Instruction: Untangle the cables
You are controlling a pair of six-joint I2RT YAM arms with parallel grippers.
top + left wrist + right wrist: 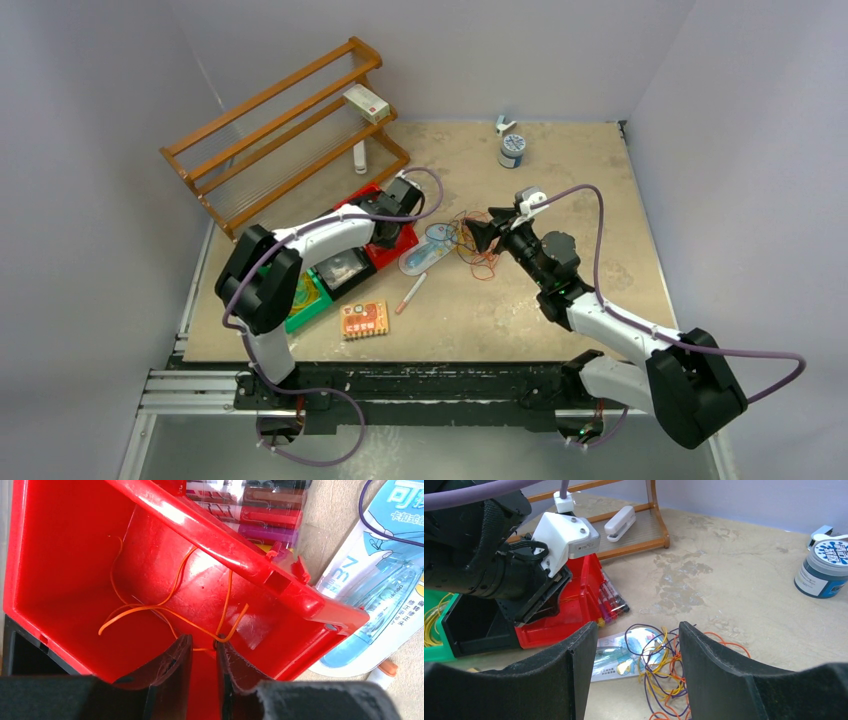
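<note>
A tangle of purple, yellow and orange cables (664, 665) lies on the table, partly on a blue-white blister pack (619, 652); it also shows in the top view (472, 245). My right gripper (638, 627) is open and hangs well above the tangle. One orange cable (150, 608) lies loose inside the red bin (225, 550). My left gripper (204, 641) is inside that bin (392, 228), jaws a little apart, with the orange cable crossing at the right fingertip (222, 647). Yellow cables (434, 625) lie in the green bin.
A black bin (345, 268) and a green bin (308, 300) sit beside the red one. A pack of pens (265, 510) lies by the red bin. A wooden rack (280, 130) stands back left, a jar (511, 150) at the back, an orange packet (364, 320) and a marker (410, 293) in front.
</note>
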